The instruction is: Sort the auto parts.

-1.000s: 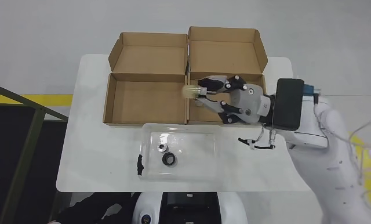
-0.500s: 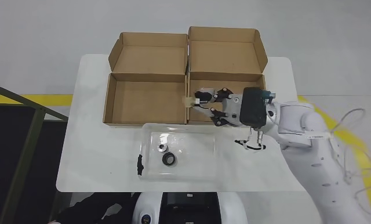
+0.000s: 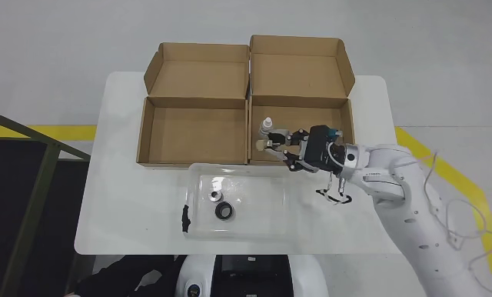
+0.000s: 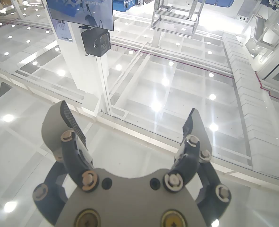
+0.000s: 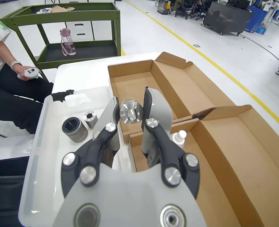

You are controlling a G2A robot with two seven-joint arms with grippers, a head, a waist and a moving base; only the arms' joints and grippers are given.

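My right gripper (image 5: 131, 98) is shut on a round silver metal part (image 5: 131, 114). It hangs high over the front left corner of the right cardboard box (image 5: 224, 142), close to the wall shared with the left box (image 5: 132, 81). From above, this gripper (image 3: 270, 147) sits just behind the clear tray (image 3: 261, 174). A small white part (image 5: 179, 137) stands in the right box beside the fingers, also seen from above (image 3: 266, 126). My left gripper (image 4: 127, 112) is open, holds nothing and points up at a ceiling.
The clear tray (image 5: 42, 124) holds a dark cylindrical bearing (image 5: 74, 128) and a small silver piece (image 5: 90, 119); a black scrap (image 3: 185, 218) lies at its left edge. The left box (image 3: 192, 135) shows a bare floor. Both box lids stand open at the back.
The right gripper, still holding the silver part, has dropped lower and drawn back from the boxes' shared wall toward the right box's front. The white part has come into view.
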